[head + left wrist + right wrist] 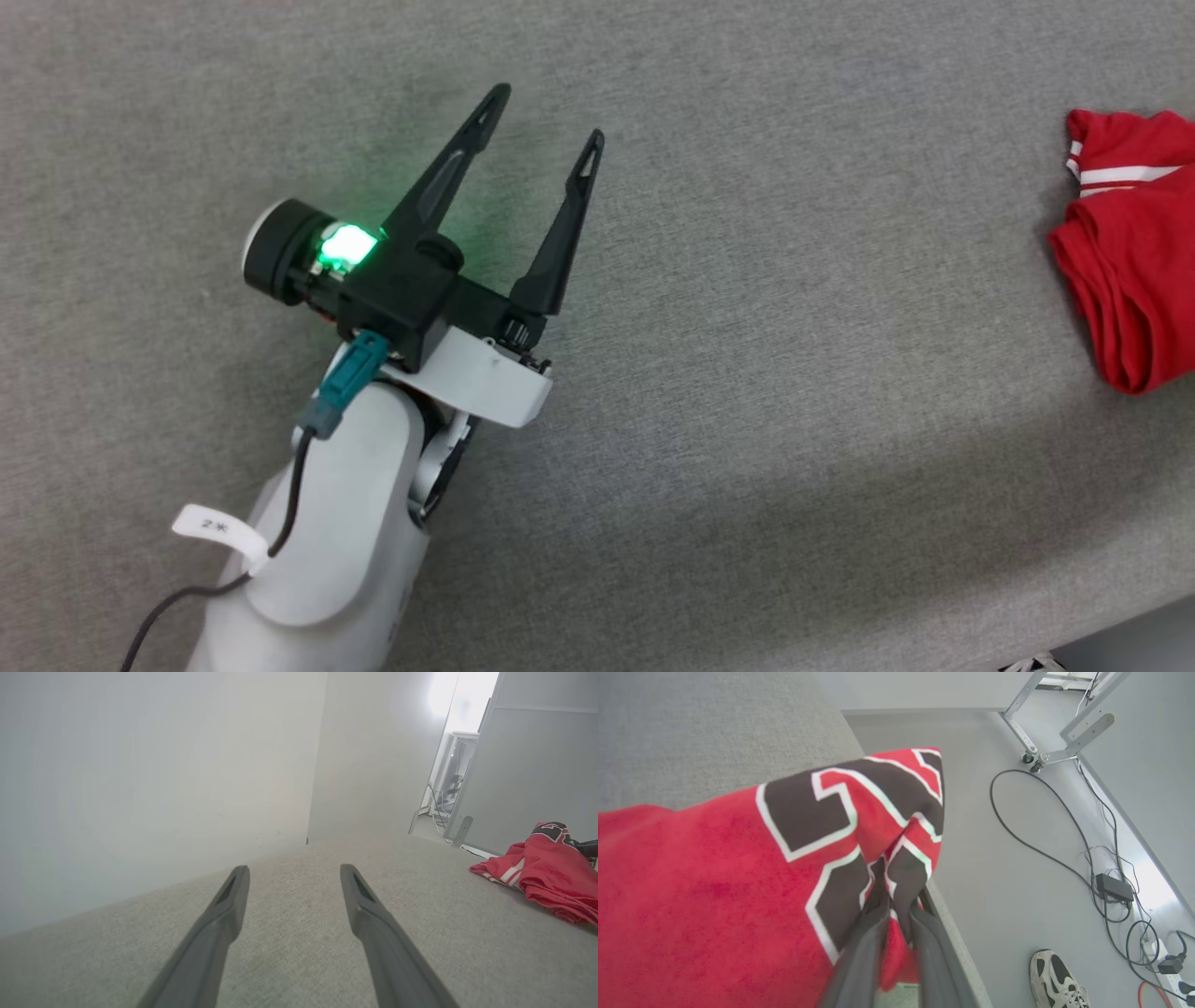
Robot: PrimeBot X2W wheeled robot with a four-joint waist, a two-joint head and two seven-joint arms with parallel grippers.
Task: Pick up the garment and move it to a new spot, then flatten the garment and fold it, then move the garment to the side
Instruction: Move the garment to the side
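Red jersey (714,896) sits pinched in the right claw (899,907); release seems imminent. Left claw (547,114) gapes empty. Next: open the right claw and let it go.

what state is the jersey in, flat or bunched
Bunched up: the jersey lies in rumpled folds, with the right end effector pinching one fold.

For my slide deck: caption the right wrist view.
Right gripper shut on the red garment at the grey table edge, a shoe on the floor below.
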